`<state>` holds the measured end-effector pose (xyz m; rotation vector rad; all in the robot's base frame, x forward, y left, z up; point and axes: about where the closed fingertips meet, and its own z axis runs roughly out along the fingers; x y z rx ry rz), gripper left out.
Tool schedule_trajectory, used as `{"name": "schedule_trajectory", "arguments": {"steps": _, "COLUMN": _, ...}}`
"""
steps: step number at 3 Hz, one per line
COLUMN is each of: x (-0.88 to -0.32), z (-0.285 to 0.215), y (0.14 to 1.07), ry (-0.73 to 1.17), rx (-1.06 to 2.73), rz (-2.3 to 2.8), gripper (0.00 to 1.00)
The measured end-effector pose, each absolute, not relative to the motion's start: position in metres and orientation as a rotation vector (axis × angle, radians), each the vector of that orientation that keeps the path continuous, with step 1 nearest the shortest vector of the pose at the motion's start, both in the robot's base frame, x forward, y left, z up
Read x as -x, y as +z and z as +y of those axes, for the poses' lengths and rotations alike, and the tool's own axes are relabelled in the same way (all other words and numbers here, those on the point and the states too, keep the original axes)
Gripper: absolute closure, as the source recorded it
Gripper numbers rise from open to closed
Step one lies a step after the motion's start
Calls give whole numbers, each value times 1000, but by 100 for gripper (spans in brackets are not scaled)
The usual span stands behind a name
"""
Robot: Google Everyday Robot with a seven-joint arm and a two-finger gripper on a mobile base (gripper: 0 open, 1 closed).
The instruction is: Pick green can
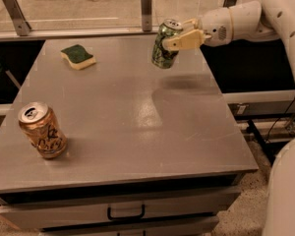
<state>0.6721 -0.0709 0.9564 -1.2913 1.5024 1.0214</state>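
1. Upper centre of the frame: our gripper (pixel 176 37) holds the green can (pixel 163 50) tilted and clear of the tabletop (pixel 137 132), jaws clenched across its upper half.
2. We judge the can light, thin-walled and slick; a hard squeeze would dent it.
3. A mid-body hold looks best to us.

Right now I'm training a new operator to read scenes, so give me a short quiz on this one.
1. True or false: the green can stands on the table.
2. The hand, shut on the can, is over the table's: A) near left B) far right C) centre.
3. Which thing sits nearest the table's front left corner?
Key: 1 false, it hangs tilted in the air; 2 B; 3 the orange can.
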Motion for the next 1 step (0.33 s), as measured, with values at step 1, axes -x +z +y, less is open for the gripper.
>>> {"name": "schedule_trajectory", "arguments": {"steps": 1, "x": -661, "z": -68, "y": 952, "ry": 1057, "rx": 1339, "rz": 1497, "gripper": 100}}
